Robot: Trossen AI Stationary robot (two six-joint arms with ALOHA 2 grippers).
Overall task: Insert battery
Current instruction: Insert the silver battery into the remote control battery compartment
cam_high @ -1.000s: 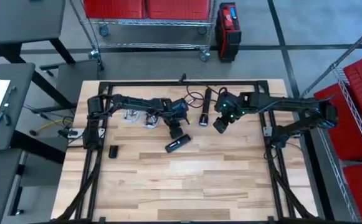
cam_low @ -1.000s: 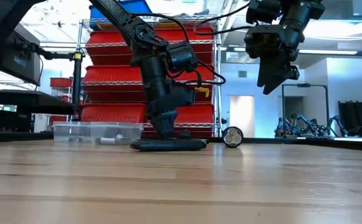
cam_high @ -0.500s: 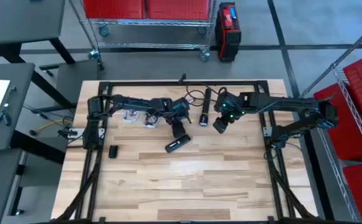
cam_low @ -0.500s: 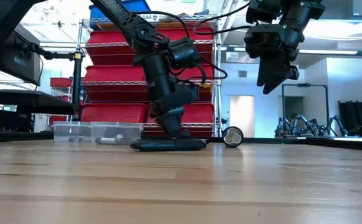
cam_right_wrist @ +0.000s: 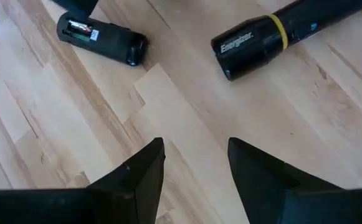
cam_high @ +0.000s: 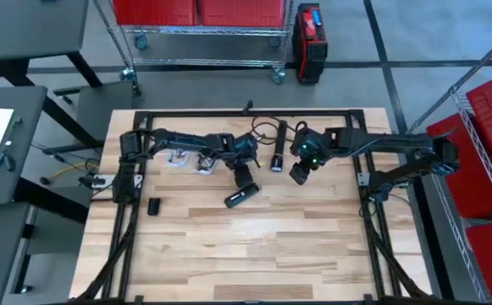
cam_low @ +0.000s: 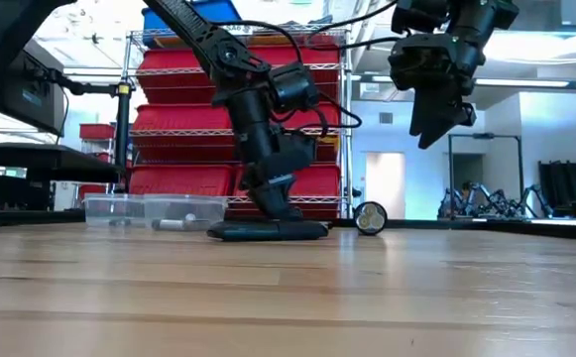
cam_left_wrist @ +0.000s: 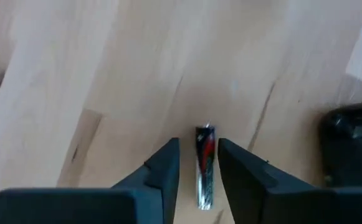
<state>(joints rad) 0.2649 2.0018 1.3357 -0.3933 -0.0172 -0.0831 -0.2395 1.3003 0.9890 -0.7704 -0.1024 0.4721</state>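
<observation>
The battery (cam_left_wrist: 204, 163) lay loose between the left gripper (cam_left_wrist: 198, 163) fingers, red/silver, tip poking out past them, on the table (cam_high: 254, 246). Battery holder (cam_high: 240, 198), a dark oblong device w/ one cell already in it per right wrist view (cam_right_wrist: 101, 39), lay on the wood just beside that gripper (cam_high: 244, 176). Farther back: flashlight (cam_right_wrist: 279, 36), lying flat, near the right gripper (cam_right_wrist: 193, 171), which hung above the table w/ fingers apart, holding nothing. Small black piece (cam_high: 154, 206) lay well apart toward the left side; clear tray (cam_low: 155, 210) behind.

Risk, imo: the holder was loose on the wood, so pushing the cell in at an angle could skid it or pop the cell from the grip. Polarity couldn't be told.
</observation>
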